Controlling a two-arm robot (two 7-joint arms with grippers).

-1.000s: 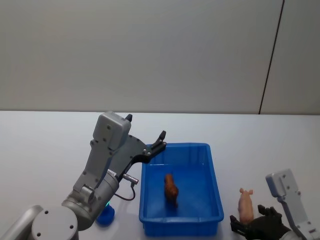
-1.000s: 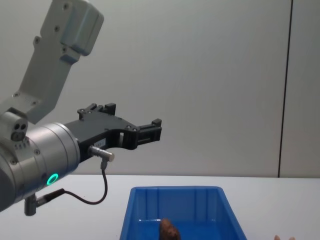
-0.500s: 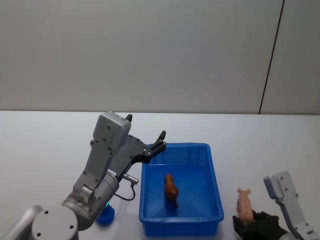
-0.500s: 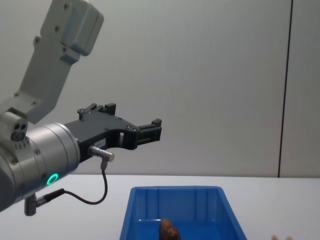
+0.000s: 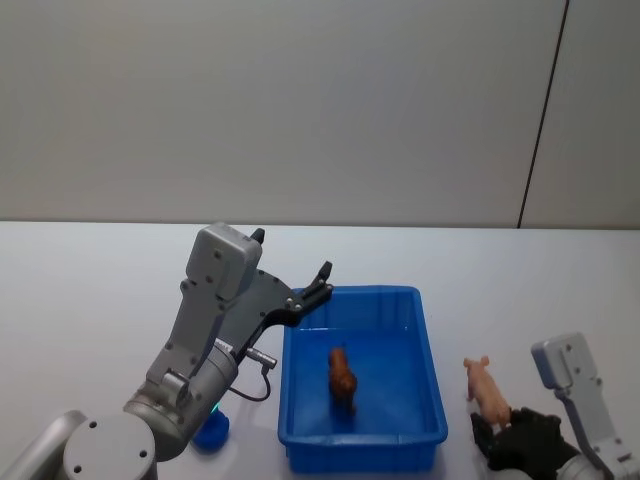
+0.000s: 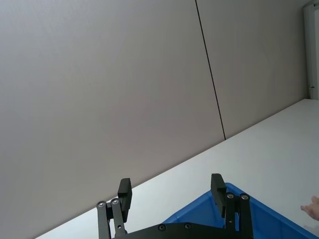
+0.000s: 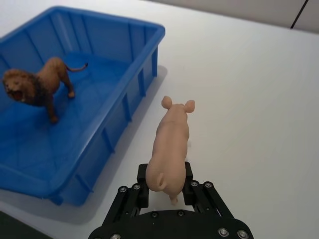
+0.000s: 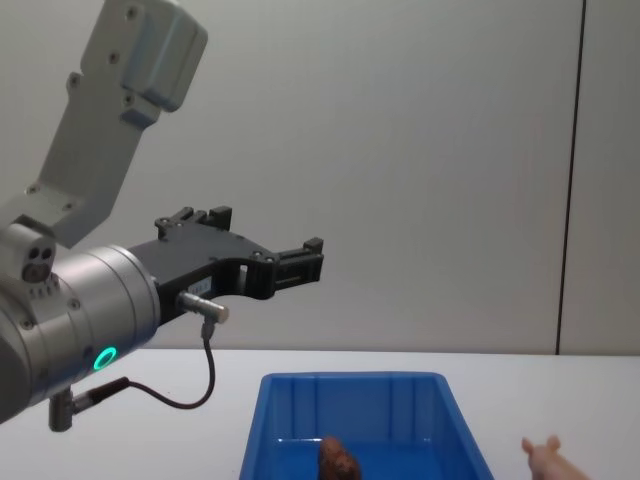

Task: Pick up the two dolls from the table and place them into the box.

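Pale pink plastic pig doll [image 5: 487, 392] is gripped at its rear end by the jaws of the right gripper [image 7: 166, 184]. It is still standing on the plain white table [image 5: 100, 280]. It is positioned just beside the right long wall of the bright blue open-topped plastic bin [image 5: 395, 360], outside it. In the right wrist view the snout is pointed away from the gripper, roughly along that wall. In the chest view the pig's head is seen at the lower right, next to the bin's right corner.

Reddish-brown toy lion doll [image 5: 342, 378] is found inside the bin, upright on its legs on the bin floor, near the middle and apart from the walls.

Left gripper [image 6: 170, 194] is held in the air over the bin's rear-left corner. Its jaws are spread wide and nothing is held between them. It is well apart from both dolls.

A small blue round-topped object [image 5: 212, 430] is seen on the table left of the bin, near its front corner. It is partly hidden by the left arm, so no more can be told about it.
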